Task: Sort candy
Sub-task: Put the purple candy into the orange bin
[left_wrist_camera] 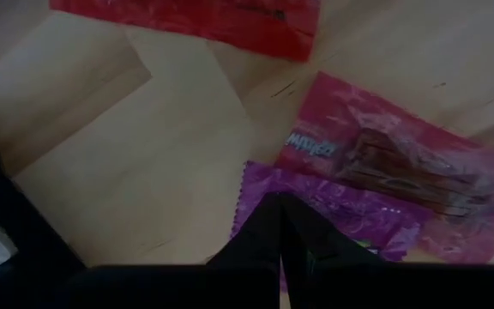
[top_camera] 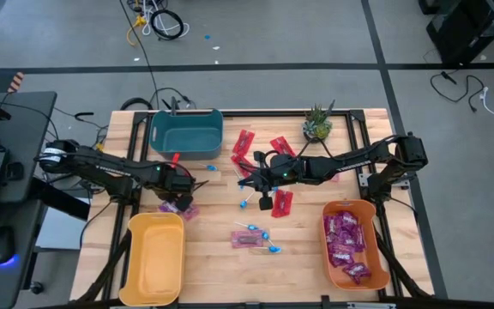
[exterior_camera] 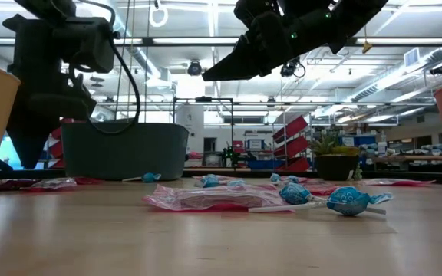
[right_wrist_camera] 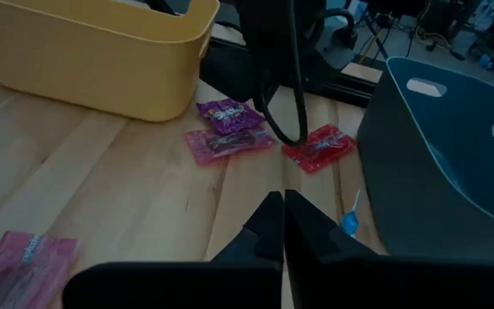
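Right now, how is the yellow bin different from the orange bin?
The yellow bin looks empty inside, while the orange bin holds a pile of shiny purple-magenta packets. The yellow bin sits at the table's front on the left arm's side; the orange bin sits at the front on the right arm's side. The yellow bin is pale yellow, the orange bin a deeper orange. Both are rounded plastic tubs of similar size, standing upright on the wooden table.

A lab or workshop hall: strip ceiling lights (exterior_camera: 206, 42), concrete floor (top_camera: 256, 34), loose floor cables (top_camera: 157, 21).
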